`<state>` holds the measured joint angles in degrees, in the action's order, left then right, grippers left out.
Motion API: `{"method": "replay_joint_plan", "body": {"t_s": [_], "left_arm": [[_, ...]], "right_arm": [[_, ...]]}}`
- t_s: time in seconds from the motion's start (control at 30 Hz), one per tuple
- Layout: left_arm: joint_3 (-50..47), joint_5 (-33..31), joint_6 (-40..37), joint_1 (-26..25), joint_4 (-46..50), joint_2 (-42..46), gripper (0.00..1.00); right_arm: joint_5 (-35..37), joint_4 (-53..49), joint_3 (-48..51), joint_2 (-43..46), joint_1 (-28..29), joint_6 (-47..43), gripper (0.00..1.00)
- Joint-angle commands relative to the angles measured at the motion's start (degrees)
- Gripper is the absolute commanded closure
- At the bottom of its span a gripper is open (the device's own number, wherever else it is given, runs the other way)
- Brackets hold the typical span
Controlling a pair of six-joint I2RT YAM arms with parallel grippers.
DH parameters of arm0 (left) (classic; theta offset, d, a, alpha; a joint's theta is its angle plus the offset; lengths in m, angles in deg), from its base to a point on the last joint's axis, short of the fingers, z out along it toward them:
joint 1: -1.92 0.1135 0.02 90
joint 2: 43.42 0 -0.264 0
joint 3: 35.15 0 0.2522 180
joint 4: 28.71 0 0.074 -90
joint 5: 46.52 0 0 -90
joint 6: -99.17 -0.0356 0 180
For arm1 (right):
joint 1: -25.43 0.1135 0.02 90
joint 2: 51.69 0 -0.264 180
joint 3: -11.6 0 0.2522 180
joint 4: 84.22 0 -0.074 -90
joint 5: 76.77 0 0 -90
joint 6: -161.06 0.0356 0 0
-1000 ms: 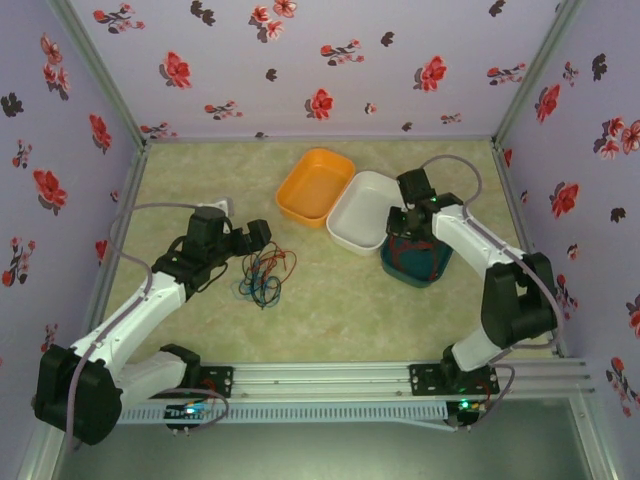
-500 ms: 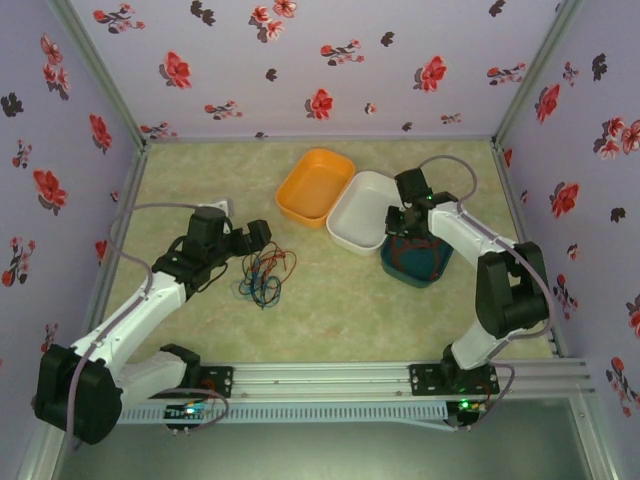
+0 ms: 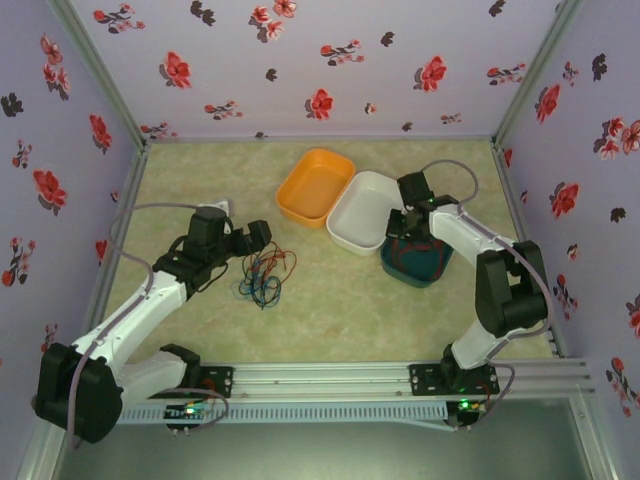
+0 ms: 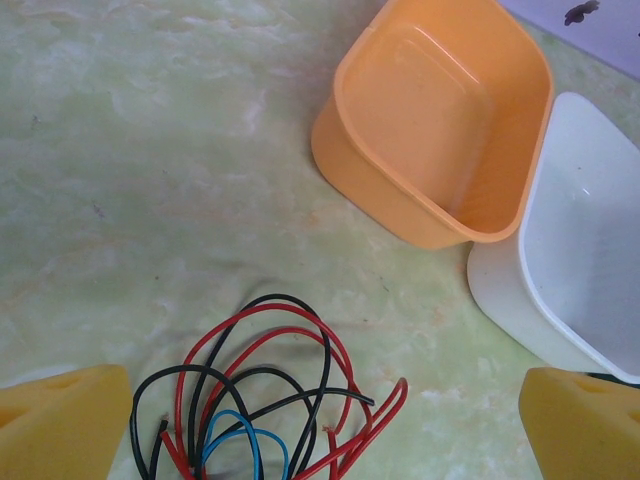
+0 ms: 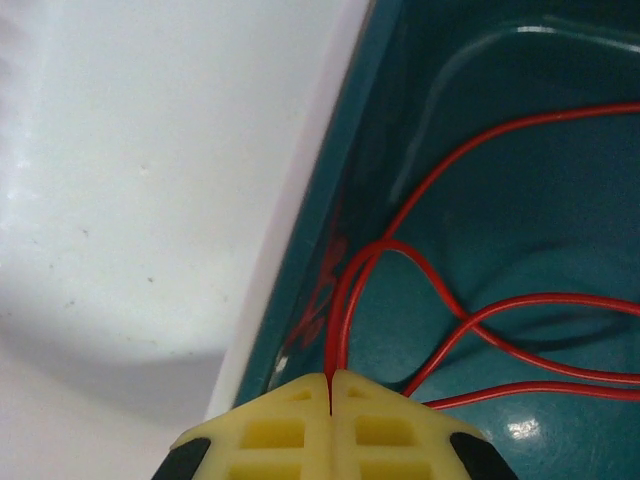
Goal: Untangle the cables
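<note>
Cable (image 5: 345, 290), red, curves from clamped right fingers (image 5: 275, 430) into teal bin (image 5: 560, 230); left fingers (image 4: 60, 425) spread.

The worktop (image 4: 150, 150) has a matt, marbled stone-look surface, while the orange tub (image 4: 440, 110) and white tub (image 4: 590, 270) are smooth plastic with a soft sheen. The teal tub (image 5: 520, 200) is glossier, mirroring the red cable (image 5: 395, 243). The cables (image 4: 262, 400) wear smooth, plastic-looking sleeves, and the right gripper (image 5: 330, 380) has matt yellow plastic fingers (image 5: 270, 430).
</note>
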<state>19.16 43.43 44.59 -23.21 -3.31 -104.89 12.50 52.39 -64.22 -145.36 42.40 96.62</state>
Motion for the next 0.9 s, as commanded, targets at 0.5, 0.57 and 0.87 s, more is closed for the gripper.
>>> {"method": "replay_joint_plan", "body": {"t_s": [0.5,0.57,0.87], "left_arm": [[1.10,-1.55,0.00,0.59,1.27,0.92,0.00],[1.11,-1.69,0.33,0.66,1.41,1.26,0.00],[0.40,-1.88,1.92,1.13,1.59,1.16,0.00]], "right_arm": [[-0.62,0.03,0.82,3.27,-1.27,0.72,0.82],[0.11,-1.38,0.52,5.61,-1.26,0.55,0.80],[2.56,-5.62,-0.64,16.41,-0.22,-0.49,0.70]]}}
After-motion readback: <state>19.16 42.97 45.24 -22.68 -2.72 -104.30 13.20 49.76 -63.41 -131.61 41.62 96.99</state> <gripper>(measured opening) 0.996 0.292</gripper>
